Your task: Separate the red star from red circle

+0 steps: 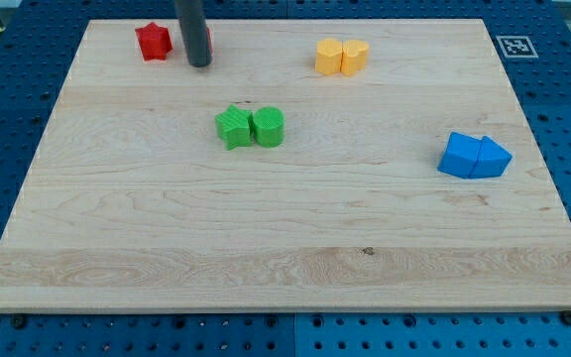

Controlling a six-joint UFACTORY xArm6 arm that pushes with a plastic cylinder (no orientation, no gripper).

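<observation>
Standing right of red star (pixel 153 41) at the bench (pixel 285 228) top-left and in front of the mostly hidden red circle (pixel 209 38), my tip (pixel 199 64), no hand fitted, is needing a rightward nudge, judging the gap small.

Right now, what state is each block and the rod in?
red star: alone at the view's top left
red circle: mostly hidden behind the rod
my tip: right of the star
green pair: touching
yellow pair: touching
blue pair: touching

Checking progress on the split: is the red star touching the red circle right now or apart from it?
Apart: the red star stands clear at the view's left of my tip, whose rod hides nearly all the red circle.
</observation>
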